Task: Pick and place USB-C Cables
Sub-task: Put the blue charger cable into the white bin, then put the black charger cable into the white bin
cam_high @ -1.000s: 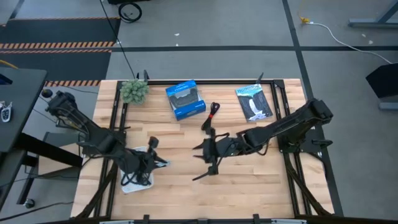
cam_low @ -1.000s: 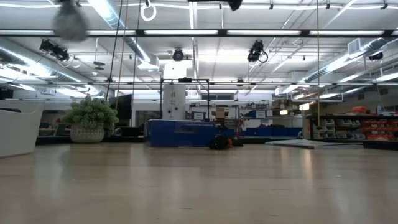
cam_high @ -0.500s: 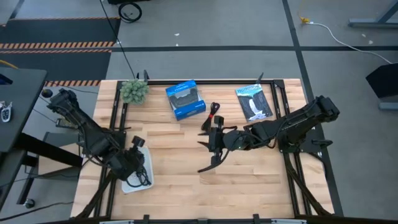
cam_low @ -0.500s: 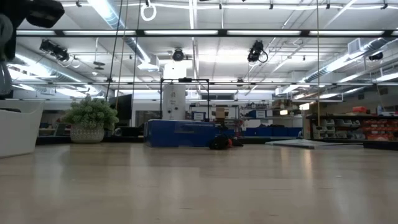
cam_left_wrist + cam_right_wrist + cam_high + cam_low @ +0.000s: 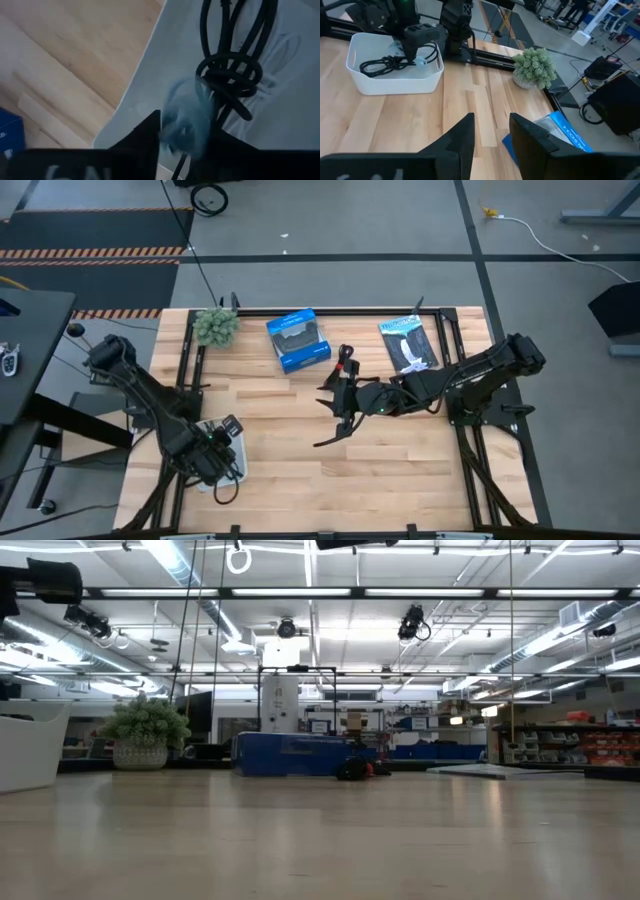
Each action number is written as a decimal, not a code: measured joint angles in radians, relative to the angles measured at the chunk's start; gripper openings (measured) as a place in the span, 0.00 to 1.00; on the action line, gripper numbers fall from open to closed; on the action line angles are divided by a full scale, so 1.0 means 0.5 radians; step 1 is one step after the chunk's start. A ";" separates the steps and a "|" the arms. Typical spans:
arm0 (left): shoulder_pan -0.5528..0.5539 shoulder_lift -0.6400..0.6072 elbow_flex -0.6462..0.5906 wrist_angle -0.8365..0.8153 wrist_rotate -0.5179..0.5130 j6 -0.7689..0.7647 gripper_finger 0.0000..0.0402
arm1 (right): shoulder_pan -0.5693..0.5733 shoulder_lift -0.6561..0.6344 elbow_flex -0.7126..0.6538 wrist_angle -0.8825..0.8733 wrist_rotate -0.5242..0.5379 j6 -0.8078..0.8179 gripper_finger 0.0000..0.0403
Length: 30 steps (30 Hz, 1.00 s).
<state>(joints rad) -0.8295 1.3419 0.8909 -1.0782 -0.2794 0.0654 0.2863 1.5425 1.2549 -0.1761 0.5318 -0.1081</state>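
A white tray (image 5: 236, 442) sits at the table's near left; in the left wrist view its floor (image 5: 165, 65) holds the black loop cable (image 5: 230, 75) and the white cable (image 5: 285, 47). My left gripper (image 5: 186, 137) hangs low over the tray, opening around the pale blue cable (image 5: 187, 117). The right wrist view shows that gripper (image 5: 415, 42) above the black loop (image 5: 385, 63). The black-and-red cable (image 5: 345, 360) lies on the table's far middle, also seen in the low view (image 5: 355, 769). My right gripper (image 5: 330, 418) is open, just near of it, touching nothing. My left gripper is releasing the small pale blue bundle (image 5: 192, 127) from between its two fingers, coming from above and pointing down into the tray. The bundle sits blurred in the gap, just above the tray floor beside the black loop; whether it rests on the floor I cannot tell.
A blue box (image 5: 298, 340) and a flat black-and-white packet (image 5: 408, 345) lie along the far edge, with a small potted plant (image 5: 215, 326) at the far left corner. Bare wood stretches between the tray and my right gripper.
My left gripper has moved toward the near left, from the tray's right edge to over its middle, and has come down into it. My right gripper has drifted toward the far edge, closer to the black-and-red cable, staying open.
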 joint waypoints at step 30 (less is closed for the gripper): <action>0.608 0.197 0.128 0.781 -0.499 0.039 0.39 | 0.041 -0.067 0.000 -0.438 0.090 0.161 0.32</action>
<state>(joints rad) -0.5254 1.4407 0.9550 -0.6876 -0.5290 0.0847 0.3070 1.5090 1.2549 -0.3951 0.5766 -0.0275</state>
